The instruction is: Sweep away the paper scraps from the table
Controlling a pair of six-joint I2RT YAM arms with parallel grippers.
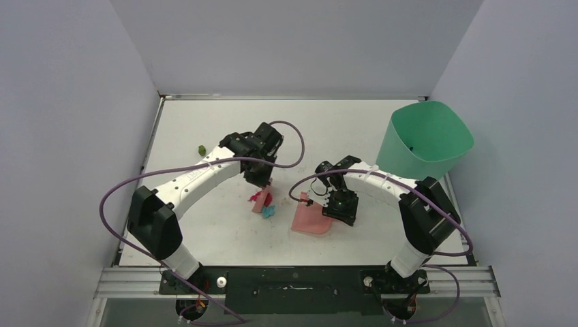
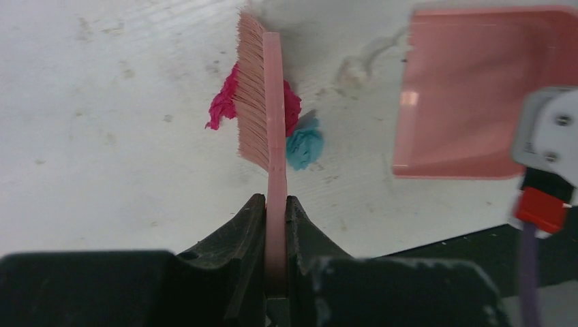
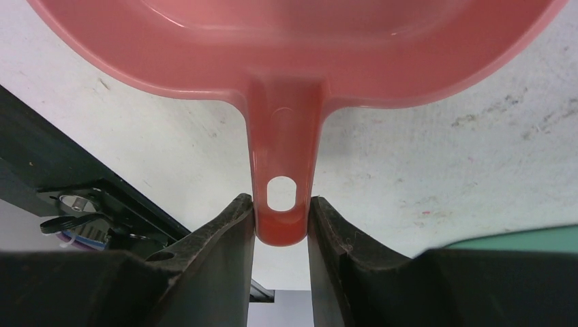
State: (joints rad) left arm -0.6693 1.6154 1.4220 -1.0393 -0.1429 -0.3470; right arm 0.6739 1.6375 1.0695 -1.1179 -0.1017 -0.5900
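The far strip of the table [image 1: 320,116] toward 12 o'clock is lying open. A green bin [image 1: 424,139] is blocking the 2 o'clock corner, a green paper scrap [image 1: 202,149] is sitting at 10 o'clock, and the pink dustpan [image 1: 310,219] (pink brush [image 2: 275,102] at its 9 o'clock) is crowding the centre.

The brush [image 2: 262,102] partly hides the magenta scrap [image 2: 221,107].

Fixed high view from behind; close wrist views down onto table [image 1: 204,129], dustpan [image 1: 308,219] in all.
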